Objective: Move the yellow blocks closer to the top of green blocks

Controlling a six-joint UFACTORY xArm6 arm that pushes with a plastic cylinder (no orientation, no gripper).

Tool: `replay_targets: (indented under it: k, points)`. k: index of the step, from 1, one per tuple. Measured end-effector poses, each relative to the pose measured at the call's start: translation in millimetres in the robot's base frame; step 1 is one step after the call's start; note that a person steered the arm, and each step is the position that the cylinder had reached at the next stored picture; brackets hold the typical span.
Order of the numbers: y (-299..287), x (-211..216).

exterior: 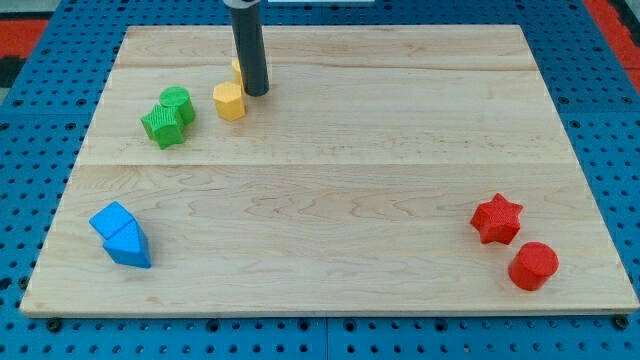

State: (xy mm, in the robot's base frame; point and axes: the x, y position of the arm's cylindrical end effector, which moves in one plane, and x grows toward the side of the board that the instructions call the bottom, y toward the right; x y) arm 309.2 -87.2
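A yellow hexagonal block (229, 101) lies near the view's top left. A second yellow block (238, 70) sits just above it, mostly hidden behind my rod. My tip (256, 92) rests on the board right beside both yellow blocks, on their right side. A green round block (177, 103) and a green star block (163, 126) lie touching each other to the left of the yellow hexagon.
A blue cube (111, 220) and a blue wedge (128, 245) sit together at the bottom left. A red star (497, 218) and a red cylinder (532, 265) lie at the bottom right. The wooden board (340, 230) lies on a blue pegboard.
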Motion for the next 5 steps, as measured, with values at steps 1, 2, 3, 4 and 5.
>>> replay_targets:
  k: [1,2,3,4,5]
  points:
    - [-20.2,-41.1]
    - [6.8,-44.8]
    - [29.8,-55.8]
    - [-2.3,-87.4]
    - [-51.8,-100.2]
